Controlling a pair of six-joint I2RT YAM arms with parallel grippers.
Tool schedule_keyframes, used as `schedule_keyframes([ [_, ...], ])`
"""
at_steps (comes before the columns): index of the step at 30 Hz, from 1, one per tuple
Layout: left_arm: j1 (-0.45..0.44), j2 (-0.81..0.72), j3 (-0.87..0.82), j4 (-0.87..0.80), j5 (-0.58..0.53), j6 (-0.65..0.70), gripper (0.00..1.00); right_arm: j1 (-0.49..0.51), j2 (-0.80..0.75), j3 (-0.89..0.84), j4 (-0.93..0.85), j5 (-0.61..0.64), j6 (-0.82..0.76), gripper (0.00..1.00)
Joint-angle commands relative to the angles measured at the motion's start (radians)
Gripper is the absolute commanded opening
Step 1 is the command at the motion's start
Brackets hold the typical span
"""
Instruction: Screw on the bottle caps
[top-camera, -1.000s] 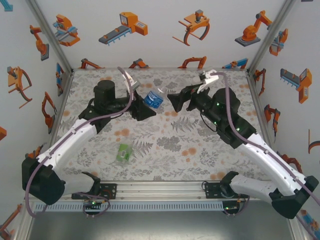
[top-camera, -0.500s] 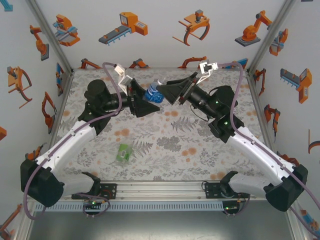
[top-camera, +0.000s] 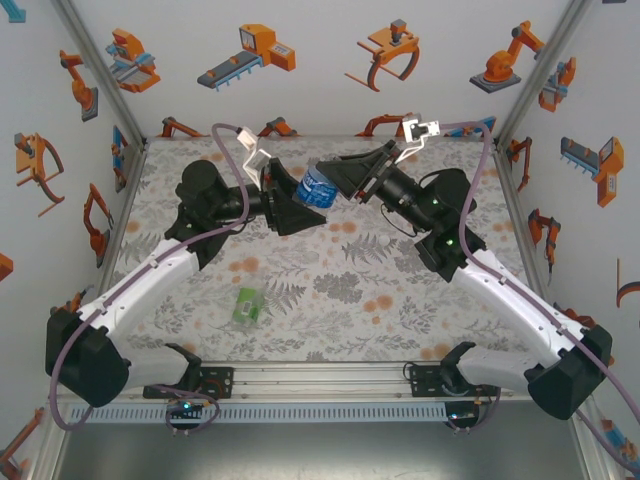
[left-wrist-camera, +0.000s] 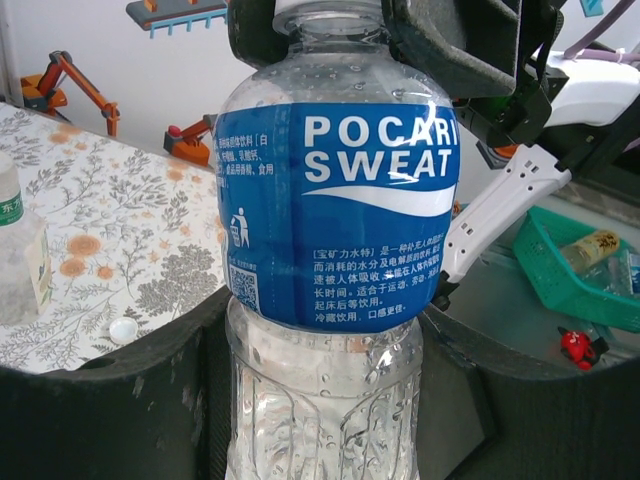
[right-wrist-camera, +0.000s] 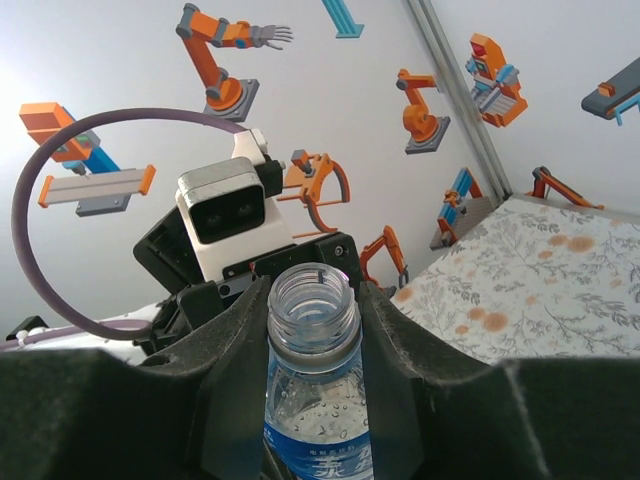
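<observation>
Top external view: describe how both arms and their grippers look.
Left arm and right arm: white lower links, black joints and wrists, a mauve cable looping along each. Left gripper and right gripper: broad matt-black fingers, white camera block behind.

Spelled out in bold white capitals on the blue label (left-wrist-camera: 335, 215) of the clear bottle (left-wrist-camera: 320, 430) clamped between the fingers of the left pincer (left-wrist-camera: 325, 380): "POCARI SWEAT". Set lower on that label, just above the pincer's fingers: a figure-and-bin litter sign, a QR code and small white Chinese print opening "宝矿力水特". Glimpsed beneath the right pincer (right-wrist-camera: 313, 305): white characters on the same label, cut off and unreadable.
</observation>
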Motion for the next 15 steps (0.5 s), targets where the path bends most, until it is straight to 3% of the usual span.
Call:
schedule_keyframes([
  [1, -0.02, 0.009, 0.015, 0.075, 0.022, 0.004, 0.49, 0.009, 0.001, 0.028, -0.016, -0.017, 0.015, 0.22],
  [7, -0.021, 0.01, 0.046, -0.007, 0.016, 0.042, 0.7, 0.009, -0.009, 0.035, -0.074, -0.031, -0.017, 0.15],
  [15, -0.032, 0.011, 0.135, -0.268, 0.021, 0.173, 0.73, 0.009, -0.01, 0.061, -0.182, -0.091, -0.094, 0.13],
])
